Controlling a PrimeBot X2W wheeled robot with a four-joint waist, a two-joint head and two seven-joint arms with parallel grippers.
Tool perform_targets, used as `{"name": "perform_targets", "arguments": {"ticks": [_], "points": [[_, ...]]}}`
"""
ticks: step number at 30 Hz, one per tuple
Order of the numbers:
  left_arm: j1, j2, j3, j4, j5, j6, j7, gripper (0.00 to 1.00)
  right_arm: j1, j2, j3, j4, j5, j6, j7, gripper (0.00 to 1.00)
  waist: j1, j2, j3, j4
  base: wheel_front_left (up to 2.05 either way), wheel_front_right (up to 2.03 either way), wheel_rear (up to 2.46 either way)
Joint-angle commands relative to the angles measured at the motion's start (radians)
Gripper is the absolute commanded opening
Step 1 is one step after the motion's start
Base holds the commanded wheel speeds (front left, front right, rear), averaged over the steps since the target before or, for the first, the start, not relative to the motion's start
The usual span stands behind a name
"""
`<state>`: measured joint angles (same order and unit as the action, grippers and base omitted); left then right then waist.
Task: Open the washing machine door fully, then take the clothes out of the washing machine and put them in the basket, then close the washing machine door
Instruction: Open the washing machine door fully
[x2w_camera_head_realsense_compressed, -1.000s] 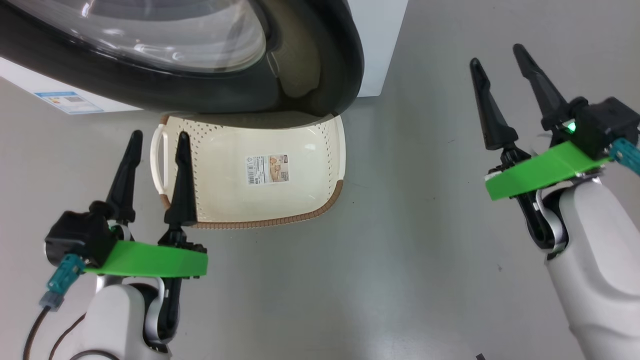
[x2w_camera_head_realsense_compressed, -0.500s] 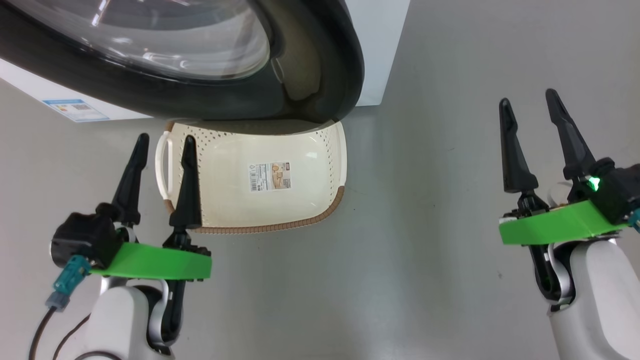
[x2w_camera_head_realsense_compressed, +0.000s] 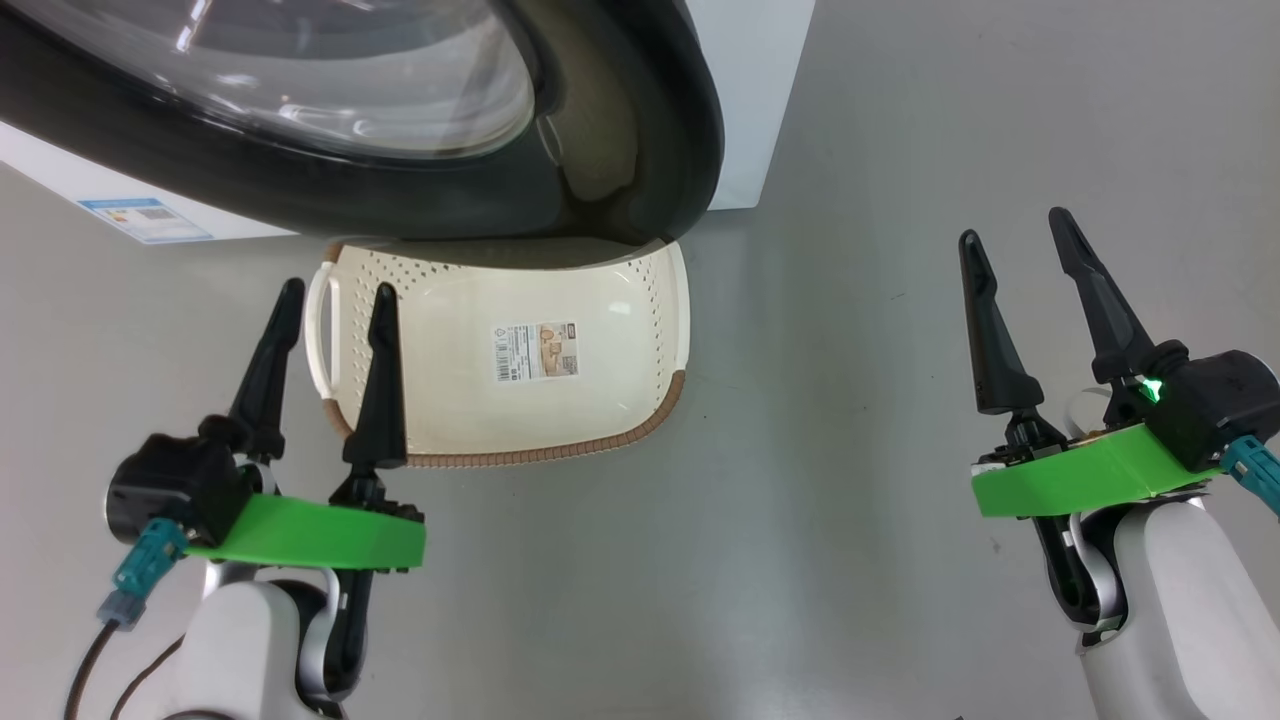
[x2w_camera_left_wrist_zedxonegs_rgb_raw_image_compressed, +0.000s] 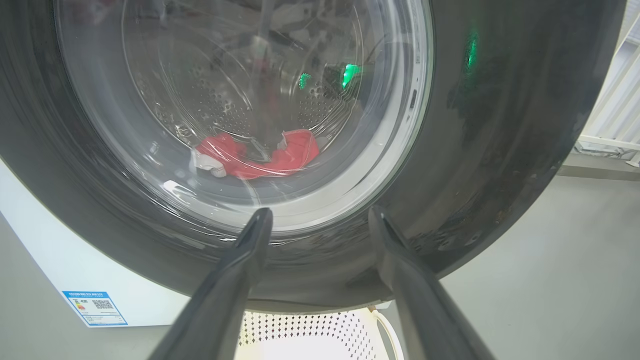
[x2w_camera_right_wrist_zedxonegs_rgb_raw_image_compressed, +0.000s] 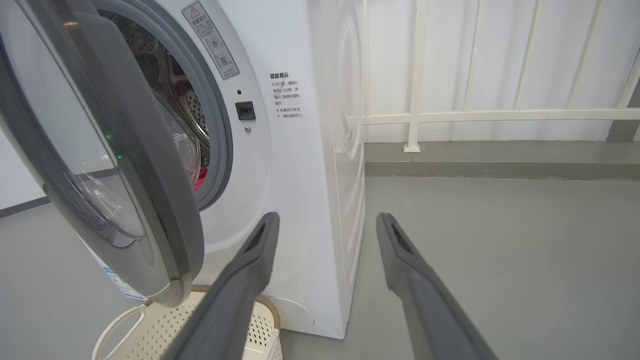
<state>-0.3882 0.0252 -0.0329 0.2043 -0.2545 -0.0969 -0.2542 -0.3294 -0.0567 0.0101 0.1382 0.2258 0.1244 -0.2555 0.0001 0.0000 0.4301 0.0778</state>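
Down at the lower left of the head view, the left gripper (x2w_camera_head_realsense_compressed: 338, 290) has its two dark fingers spread wide and nothing between them, completely released. One finger crosses in front of the left end of the basket (x2w_camera_head_realsense_compressed: 600, 330) by its white handle; whether it touches, I cannot tell. Over on the right, the right gripper (x2w_camera_head_realsense_compressed: 1013, 226) is just as slack, fingers parted and empty, hanging over bare grey floor (x2w_camera_head_realsense_compressed: 820, 480) well apart from the basket.

Now the basket itself: cream, perforated, brown rim, sitting on the floor with a label sticker (x2w_camera_head_realsense_compressed: 535, 350) showing on its bottom. Its far edge is tucked under the washing machine door (x2w_camera_head_realsense_compressed: 640, 150), whose glossy black rim overhangs it.

From the left wrist, the fingers point straight at that door, and through the bulging glass you can see the clothes (x2w_camera_left_wrist_zedxonegs_rgb_raw_image_compressed: 260, 160), red with a touch of white, lying low in the perforated steel drum (x2w_camera_left_wrist_zedxonegs_rgb_raw_image_compressed: 215, 100).

From the right wrist, the door stands swung out from the washing machine (x2w_camera_right_wrist_zedxonegs_rgb_raw_image_compressed: 300, 175), partly open, with the grey rubber ring (x2w_camera_right_wrist_zedxonegs_rgb_raw_image_compressed: 222, 140) exposed and a sliver of red showing in the gap. A blue sticker (x2w_camera_head_realsense_compressed: 145, 218) sits low on the white front. Beyond the machine, a white railing (x2w_camera_right_wrist_zedxonegs_rgb_raw_image_compressed: 500, 116) runs along the wall.
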Motion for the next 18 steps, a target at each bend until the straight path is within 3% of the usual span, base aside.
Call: {"name": "perform_targets", "arguments": {"ticks": [1, 18], "points": [[0.008, 0.025, 0.032, -0.022, 0.011, -0.003, -0.008, 1.00, 0.005, 0.006, 0.024, -0.026, -0.008, 0.006, -0.006, 1.00, 0.0000, 0.0000, 0.003, -0.002, 0.00, 0.00, 0.00], [0.001, 0.025, 0.036, -0.017, 0.023, 0.000, -0.008, 1.00, -0.022, 0.006, 0.019, -0.011, 0.009, 0.006, -0.006, 1.00, 0.0000, 0.0000, 0.010, -0.002, 0.00, 0.00, 0.00]]}}
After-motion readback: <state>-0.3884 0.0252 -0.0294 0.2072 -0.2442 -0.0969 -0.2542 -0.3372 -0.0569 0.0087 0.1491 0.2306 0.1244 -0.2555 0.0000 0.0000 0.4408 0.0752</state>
